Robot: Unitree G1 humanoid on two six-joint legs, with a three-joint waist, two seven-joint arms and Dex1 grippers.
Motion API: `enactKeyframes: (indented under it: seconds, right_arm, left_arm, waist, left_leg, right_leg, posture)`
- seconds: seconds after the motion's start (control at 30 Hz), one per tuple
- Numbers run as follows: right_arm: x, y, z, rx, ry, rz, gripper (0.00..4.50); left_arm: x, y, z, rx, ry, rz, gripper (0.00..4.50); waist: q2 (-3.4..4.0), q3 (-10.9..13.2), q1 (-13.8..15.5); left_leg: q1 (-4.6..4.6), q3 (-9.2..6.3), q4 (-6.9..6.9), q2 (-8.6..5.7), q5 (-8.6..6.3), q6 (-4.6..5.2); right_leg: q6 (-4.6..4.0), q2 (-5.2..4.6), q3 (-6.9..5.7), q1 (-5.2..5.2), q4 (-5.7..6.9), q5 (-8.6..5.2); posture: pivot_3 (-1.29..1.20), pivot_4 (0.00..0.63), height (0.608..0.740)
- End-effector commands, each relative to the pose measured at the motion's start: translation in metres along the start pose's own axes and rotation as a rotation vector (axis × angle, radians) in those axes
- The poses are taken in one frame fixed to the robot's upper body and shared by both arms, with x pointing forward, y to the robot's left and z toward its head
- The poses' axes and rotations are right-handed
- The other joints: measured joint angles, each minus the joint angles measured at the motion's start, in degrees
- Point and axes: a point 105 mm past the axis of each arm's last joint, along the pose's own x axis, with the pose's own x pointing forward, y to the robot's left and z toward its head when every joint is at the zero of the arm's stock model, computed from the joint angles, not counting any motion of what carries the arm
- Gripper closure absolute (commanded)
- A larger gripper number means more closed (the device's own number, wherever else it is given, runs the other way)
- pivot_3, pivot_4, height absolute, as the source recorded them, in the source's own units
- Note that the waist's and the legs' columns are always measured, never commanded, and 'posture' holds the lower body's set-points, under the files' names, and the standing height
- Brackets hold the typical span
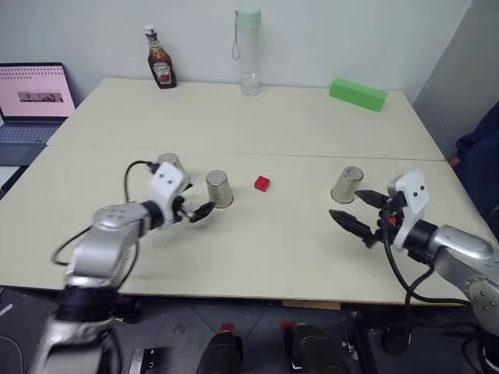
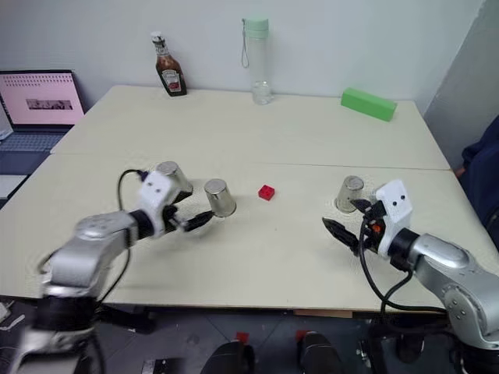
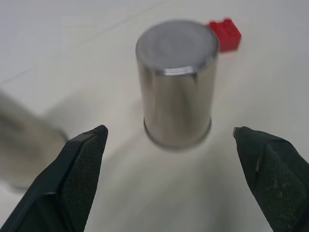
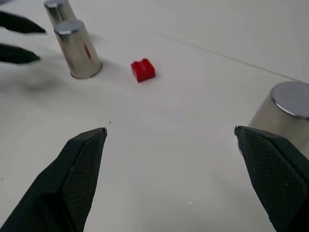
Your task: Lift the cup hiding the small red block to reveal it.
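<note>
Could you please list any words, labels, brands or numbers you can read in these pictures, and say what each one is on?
None can be read.
Ketchup bottle: it has a label, but the print is too small to make out.
Laptop: the pink screen shows a dark strip, too blurred to read.

This looks like a robotics lab or test room set up inside an office. 2 pale worktops [image 1: 234,125] stand pushed together against a bare white wall, and an open laptop [image 1: 33,97] with a pink screen sits on a side desk. The props are staged rather than used: a ketchup bottle [image 1: 161,58], a clear water bottle [image 1: 249,51] and a long green block [image 1: 357,93] stand along the far edge, well apart. Loose black cables hang below the near edge.
</note>
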Motion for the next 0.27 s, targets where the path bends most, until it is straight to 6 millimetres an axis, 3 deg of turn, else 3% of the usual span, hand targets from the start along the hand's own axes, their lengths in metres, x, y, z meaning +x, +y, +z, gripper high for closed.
enactKeyframes:
  seconds: [0.03,0.27]
  right_arm:
    - [-0.011,0.007,0.022,-0.012,-0.032,0.071,0.00]
    - [-0.010,0.011,0.028,-0.016,-0.004,0.134,0.00]
  left_arm:
    - [-0.034,-0.015,0.025,0.025,-0.035,-0.102,0.07]
    - [-0.040,-0.024,0.032,0.011,-0.050,-0.165,0.07]
  waist:
    - [-0.01,0.00,0.01]
    - [-0.02,0.01,0.07]
  left_leg:
    - [0.05,-0.03,0.00,0.00,0.00,0.00]
    - [0.15,0.01,0.06,-0.02,0.01,0.01]
  right_leg:
    - [0.00,0.00,-0.02,0.06,0.00,-0.01]
    - [-0.29,0.03,-0.07,0.16,-0.03,-0.19]
  posture:
    - [0.00,0.150,0.740]
    - [0.00,0.150,0.740]
